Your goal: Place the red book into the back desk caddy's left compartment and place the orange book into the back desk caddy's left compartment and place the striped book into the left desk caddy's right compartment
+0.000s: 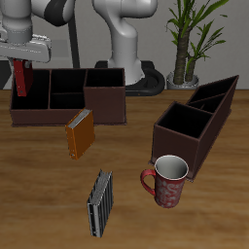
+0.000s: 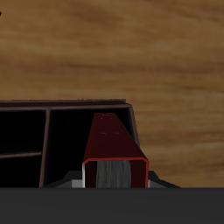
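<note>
The end effector (image 1: 21, 60) pinches the upright red book (image 1: 20, 76) over the dark brown back desk caddy (image 1: 68, 97); no writing is legible anywhere.

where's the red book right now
The red book is held upright in the pincer, over the end compartment of the back desk caddy, behind the orange book standing on the table.

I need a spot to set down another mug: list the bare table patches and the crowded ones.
Bare: the table in front of the orange book, beside the striped book; also the front corner past the red mug. Crowded: between the mug and the left desk caddy, and at the back desk caddy, where the gripper holds the red book.
</note>
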Controlling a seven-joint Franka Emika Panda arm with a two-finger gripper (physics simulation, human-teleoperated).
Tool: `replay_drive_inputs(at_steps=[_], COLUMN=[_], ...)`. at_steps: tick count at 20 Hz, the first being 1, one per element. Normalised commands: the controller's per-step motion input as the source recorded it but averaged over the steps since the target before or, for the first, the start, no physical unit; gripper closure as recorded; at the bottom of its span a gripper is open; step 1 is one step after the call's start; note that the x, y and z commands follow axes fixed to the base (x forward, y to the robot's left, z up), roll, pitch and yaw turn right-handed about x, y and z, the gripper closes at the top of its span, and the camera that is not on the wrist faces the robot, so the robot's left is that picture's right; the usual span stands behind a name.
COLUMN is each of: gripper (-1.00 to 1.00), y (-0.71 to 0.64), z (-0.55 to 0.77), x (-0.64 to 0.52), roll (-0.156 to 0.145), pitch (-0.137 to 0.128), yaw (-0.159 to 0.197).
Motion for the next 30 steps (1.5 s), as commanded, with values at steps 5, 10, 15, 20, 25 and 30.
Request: replay_drive_inputs(at_steps=[5, 10, 15, 20, 25, 30], gripper=[1.0, 1.0, 1.0, 1.0, 1.0, -1.0], y=[-0.01, -0.08, 0.08, -0.03, -0.04, -0.14], z=[-0.01, -0.17, -0.22, -0.16, -0.11, -0.21], x=[-0.06, 0.02, 0.05, 0.03, 0.0, -0.01], roll=[-0.002, -0.004, 0.012, -0.001, -0.01, -0.058], pitch=[0.0, 0.034, 0.034, 0.029, 0.022, 0.044], yaw=[0.009, -0.023, 0.007, -0.02, -0.017, -0.051])
